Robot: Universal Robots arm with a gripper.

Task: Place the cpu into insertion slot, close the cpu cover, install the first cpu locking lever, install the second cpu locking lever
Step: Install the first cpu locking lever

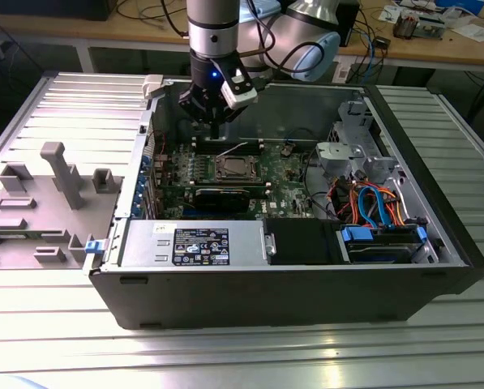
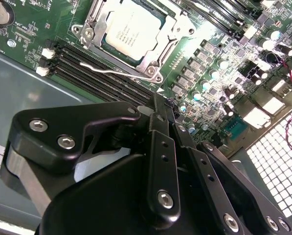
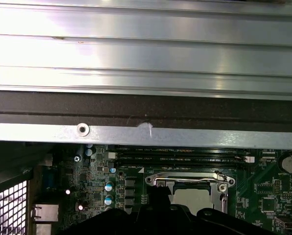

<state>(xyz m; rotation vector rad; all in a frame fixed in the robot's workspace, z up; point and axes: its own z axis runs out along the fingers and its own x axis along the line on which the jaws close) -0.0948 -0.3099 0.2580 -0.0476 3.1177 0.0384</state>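
1. At the exterior view's left, a grey plastic panel with raised tabs is lying flat on the ribbed metal worktop, just beside the open computer case.
2. Toward the middle of that view, the end effector is hanging point-down inside the case, over the far edge of the green motherboard and just beyond the insertion slot.
3. In the second wrist view the end effector's two black fingers are lying pressed together with nothing between them, their tip standing over the long black memory slots.
4. The cpu is sitting flat in the insertion slot, silver top facing up; being square, it is showing no long axis, and its edges are running parallel to the socket's rim.
5. The cpu cover is lying down over the chip, framing it, and a thin wire lever is running along the side of the socket nearest the memory slots.
6. The first wrist view is showing what the others are not: the case's grey metal rim with one screw, the ribbed worktop beyond it, and the cover seen over the cpu.
7. At the exterior view's right, orange and blue cables are bunching beside a drive bay.
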